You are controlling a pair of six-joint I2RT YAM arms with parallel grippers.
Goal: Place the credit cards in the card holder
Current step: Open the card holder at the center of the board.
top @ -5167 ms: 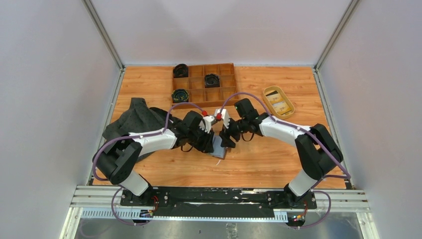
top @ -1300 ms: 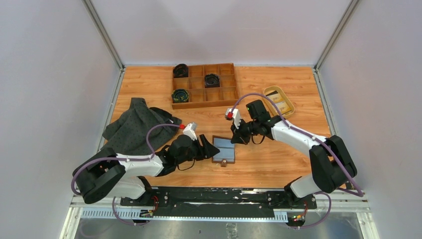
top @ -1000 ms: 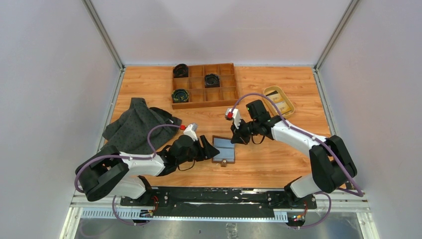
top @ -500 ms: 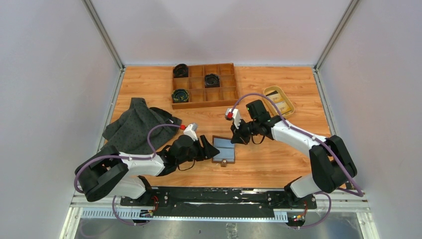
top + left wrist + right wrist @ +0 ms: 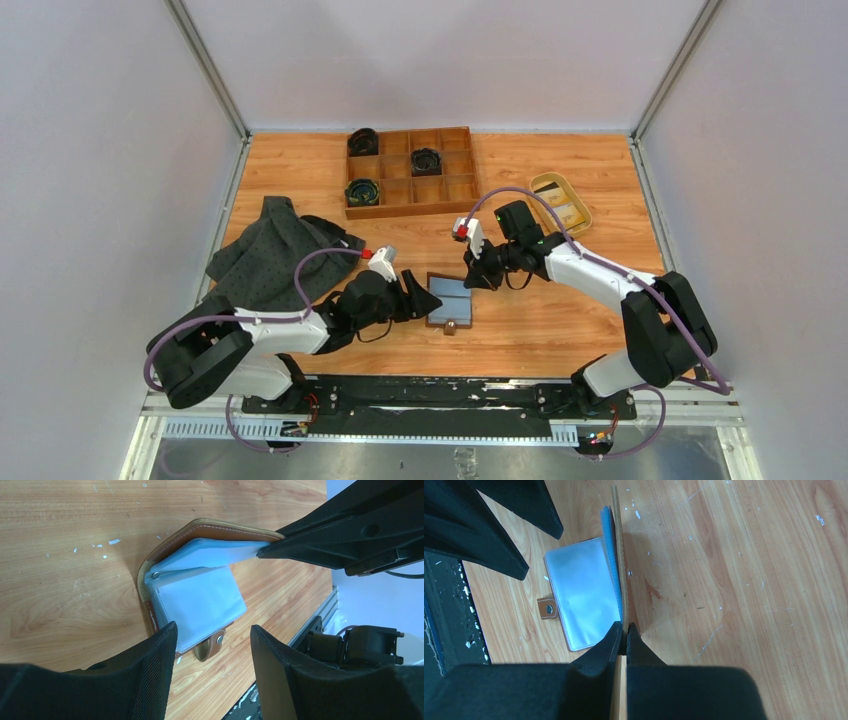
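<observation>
With the right gripper clamped narrow on the far leather cover of the card holder, keep that cover stood upright and steady, so as to leave the pale blue sleeves fanned open on the table between the 2 arms. Avoid tugging upward or sideways: judged from the wrist views, only 1 thin edge is pinched, and a slip would probably let the flap fall shut over the sleeves. Meanwhile send the left gripper, now roughly half spread, empty and hovering low just beside the holder's left edge, for a card. Look for the credit cards well apart from the holder, in the tan dish at the far right, nearer the right arm than the left. So either reach across with care over the held cover, or swap roles by first pinning the flat half of the holder with the left fingers. Take 1 card at a time by a short edge, line it up square with a sleeve mouth, and slide rather than push hard. Compared with about 5 seconds back: no longer both grippers meeting close above the holder at mid-table. Left gripper now tilted over beside the holder, right arm shifted slightly to the right, holder plainly spread open. Against 1 second back, no visible shift in either arm or in the holder.
</observation>
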